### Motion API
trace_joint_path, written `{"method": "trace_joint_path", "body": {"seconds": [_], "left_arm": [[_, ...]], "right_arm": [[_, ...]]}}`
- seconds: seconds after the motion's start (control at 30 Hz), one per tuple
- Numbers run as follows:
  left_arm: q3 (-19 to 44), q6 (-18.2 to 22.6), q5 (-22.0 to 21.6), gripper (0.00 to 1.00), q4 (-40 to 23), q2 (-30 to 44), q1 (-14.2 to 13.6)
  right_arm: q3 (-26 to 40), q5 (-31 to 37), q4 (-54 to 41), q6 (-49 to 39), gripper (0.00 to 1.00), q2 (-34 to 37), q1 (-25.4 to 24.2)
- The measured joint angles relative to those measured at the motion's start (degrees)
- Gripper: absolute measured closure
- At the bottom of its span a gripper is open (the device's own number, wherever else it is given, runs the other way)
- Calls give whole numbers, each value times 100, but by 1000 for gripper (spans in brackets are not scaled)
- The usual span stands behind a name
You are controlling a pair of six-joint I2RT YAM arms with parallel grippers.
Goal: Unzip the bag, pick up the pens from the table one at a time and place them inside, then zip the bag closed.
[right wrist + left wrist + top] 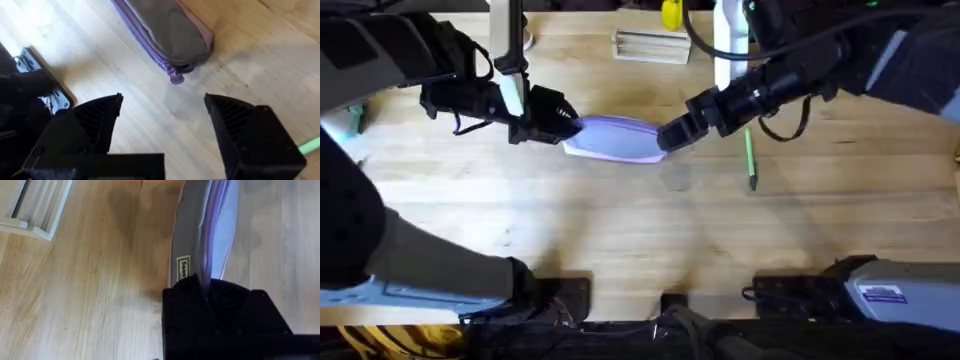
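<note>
The lavender bag (615, 140) is held up above the table (620, 230) at mid-back, its zipper closed as far as I can see. My left gripper (565, 122) is shut on the bag's left end. In the left wrist view the black fingers (207, 287) pinch the fabric of the bag (200, 230). My right gripper (670, 135) hovers at the bag's right end, open. In the right wrist view its fingers (162, 107) stand wide apart short of the bag (170, 30) and its zipper pull (175, 77). A light-green pen (750, 158) lies to the right of the bag, and its end shows as a green tip (310, 146).
A pale slatted block (650, 45) sits at the back of the table, also seen from the left wrist as a slatted block (35, 207). A yellow object (672, 14) stands behind it. Bare wood stretches in front of the bag.
</note>
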Motion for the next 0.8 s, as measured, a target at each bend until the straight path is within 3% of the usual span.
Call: {"method": "trace_joint_path", "body": {"seconds": [0.37, 0.63, 0.8], "left_arm": [[0, -2, -2, 958, 0, 0, 0], [0, -2, -2, 958, 0, 0, 0], [0, -2, -2, 958, 0, 0, 0]], "right_arm": [[0, -40, 501, -176, 5, 712, 132], [0, -277, 799, -207, 203, 1030, 157], [0, -318, 829, -226, 463, 1030, 156]]}}
